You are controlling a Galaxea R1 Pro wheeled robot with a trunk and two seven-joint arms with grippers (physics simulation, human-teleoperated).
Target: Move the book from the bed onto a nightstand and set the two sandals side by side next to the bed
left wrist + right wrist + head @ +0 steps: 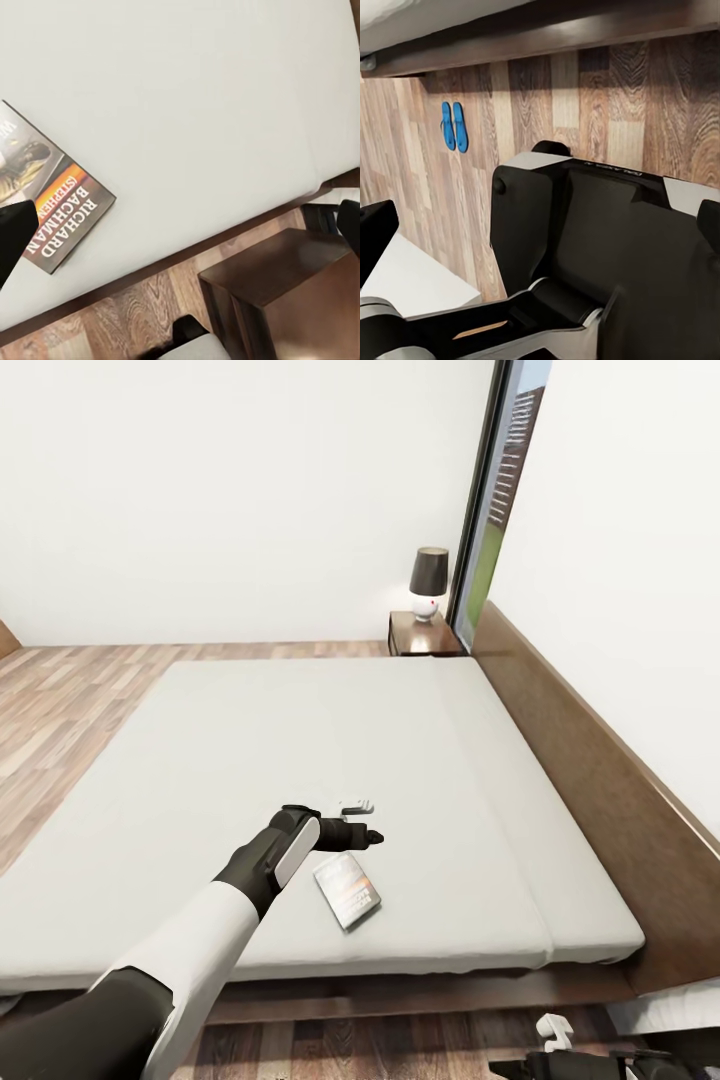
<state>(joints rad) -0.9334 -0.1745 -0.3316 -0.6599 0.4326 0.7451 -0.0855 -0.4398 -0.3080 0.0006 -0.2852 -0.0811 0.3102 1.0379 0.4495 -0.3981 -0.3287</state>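
Observation:
The book (347,890) lies flat on the bed's grey mattress (300,740), close to its near edge. In the left wrist view the book (54,202) shows its orange band and the lettering "Richard Bachman". My left gripper (362,822) hangs open over the mattress just beyond the book, holding nothing. One dark finger (11,236) overlaps the book's corner in that view. The two blue sandals (454,126) lie side by side on the wood floor next to the bed frame (547,37). The right gripper's fingers (375,232) stand wide apart, open and empty, low above my own base (585,240).
A dark-brown nightstand (423,635) with a black-shaded lamp (429,582) stands at the far corner of the bed, by the window. Another dark-brown nightstand (289,296) stands off the bed's near corner. The brown headboard (600,780) runs along the right wall. Wood floor (60,710) lies to the left.

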